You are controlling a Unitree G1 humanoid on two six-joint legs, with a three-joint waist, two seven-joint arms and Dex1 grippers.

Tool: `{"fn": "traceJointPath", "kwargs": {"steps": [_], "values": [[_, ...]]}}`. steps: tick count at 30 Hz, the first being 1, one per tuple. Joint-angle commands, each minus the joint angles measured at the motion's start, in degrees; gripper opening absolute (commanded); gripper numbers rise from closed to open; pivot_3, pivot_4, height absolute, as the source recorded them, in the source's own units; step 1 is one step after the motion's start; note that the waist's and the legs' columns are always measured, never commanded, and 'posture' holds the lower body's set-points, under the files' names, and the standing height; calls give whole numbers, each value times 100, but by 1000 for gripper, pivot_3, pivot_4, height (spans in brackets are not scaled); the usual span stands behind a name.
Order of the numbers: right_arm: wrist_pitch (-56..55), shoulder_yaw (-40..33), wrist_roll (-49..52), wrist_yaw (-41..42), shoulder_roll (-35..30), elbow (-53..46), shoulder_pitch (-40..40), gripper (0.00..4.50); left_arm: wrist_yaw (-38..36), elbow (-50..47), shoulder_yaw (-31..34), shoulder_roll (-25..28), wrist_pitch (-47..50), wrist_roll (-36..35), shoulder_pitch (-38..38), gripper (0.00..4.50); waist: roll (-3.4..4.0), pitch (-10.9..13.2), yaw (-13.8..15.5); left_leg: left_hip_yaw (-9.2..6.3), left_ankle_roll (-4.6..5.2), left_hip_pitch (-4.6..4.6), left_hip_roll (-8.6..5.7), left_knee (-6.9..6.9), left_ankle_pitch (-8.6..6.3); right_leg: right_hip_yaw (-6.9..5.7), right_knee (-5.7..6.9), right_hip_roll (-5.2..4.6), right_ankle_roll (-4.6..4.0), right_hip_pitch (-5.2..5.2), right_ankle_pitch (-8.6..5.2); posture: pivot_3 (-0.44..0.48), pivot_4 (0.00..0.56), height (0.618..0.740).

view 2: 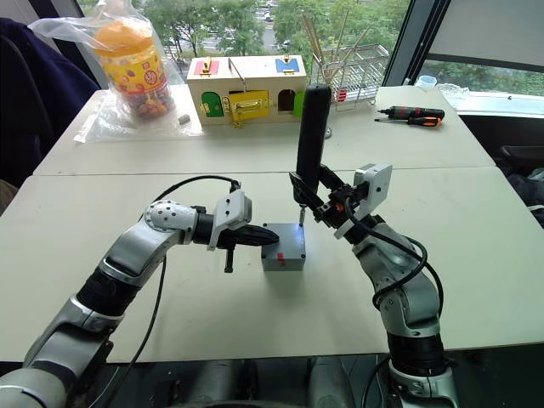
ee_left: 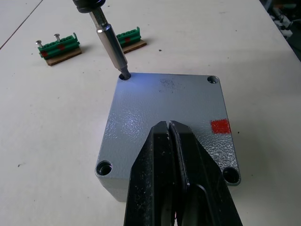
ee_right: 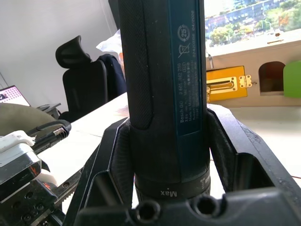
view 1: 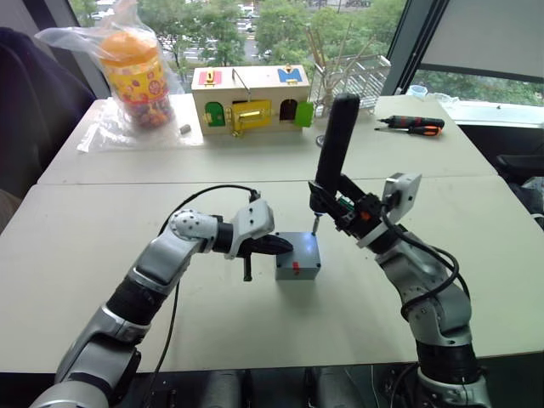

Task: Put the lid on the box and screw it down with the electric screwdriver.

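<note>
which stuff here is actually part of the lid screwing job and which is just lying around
In the job:
- lid, on the box
- electric screwdriver in the right claw, bit in a corner hole
- left claw, shut, on the lid

Lying about:
- wooden box
- hand screwdrivers
- bagged jar
- green blocks

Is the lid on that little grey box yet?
Yes. The lid sits flush on the box, with the electric screwdriver bit in one corner hole.
</note>
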Motion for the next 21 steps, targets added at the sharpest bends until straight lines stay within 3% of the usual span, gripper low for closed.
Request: {"fn": "traceJointPath", "kwargs": {"steps": [1, 5, 10, 12, 14, 16, 18, 21], "values": [[574, -393, 619, -227, -203, -490, -450, 1842, -38, 41, -139, 11, 53, 107, 43, 0, 2, 2, 2, 0, 0, -2, 0, 0, 0, 0, 0, 0, 0, -2, 0, 0, 150, 711], [1023, -1166, 1357, -778, -518, -642, -1479, 1842, 102, 97, 54, -95, 242, -38, -19, 0, 24, 19, 21, 1, 1, -21, -4, 6, 0, 1, 2, -6, 0, -23, 1, 0, 150, 711], [2113, -1878, 2315, -2156, -688, -295, -2397, 1842, 486, 108, 470, -310, 589, -272, -136, 0, 24, 20, 50, 0, 1, -22, 0, 1, 0, -2, 3, -2, 0, -26, 1, 0, 150, 711], [2669, -1789, 2061, -2541, -1055, -91, -2639, 1842, 787, 180, 660, -433, 648, -293, -201, 0, 23, 21, 69, 4, 1, -22, 0, 4, 0, 0, 4, -4, 0, -25, 1, 0, 150, 711], [2978, -1751, 1781, -2700, -1429, 202, -2753, 1842, 1384, 236, 938, -700, 329, -173, -288, 0, 22, 23, 91, 7, 2, -22, -1, 7, -1, 2, 4, -6, 0, -25, 1, 0, 150, 711], [3349, -1650, 1503, -2543, -2080, 617, -2753, 1842, 1574, 309, 1366, -972, 536, -587, -514, 0, 20, 28, 137, 7, 6, -25, -3, 7, -3, 2, 3, -9, 0, -27, 1, 0, 150, 711], [3714, -1661, 1398, -2227, -2728, 1028, -2689, 1842, 1319, 372, 1671, -1010, 982, -1131, -735, 0, 13, 38, 146, 5, 11, -41, -8, 13, -4, -1, 3, -12, 1, -34, 2, 0, 150, 711], [4067, -1688, 1333, -1894, -3239, 1474, -2598, 1842, 719, 314, 1635, -772, 1322, -1520, -823, 0, 19, 42, 106, 16, 16, -47, -9, 3, -7, 3, -3, -13, 1, -45, 2, 0, 150, 711]]}}
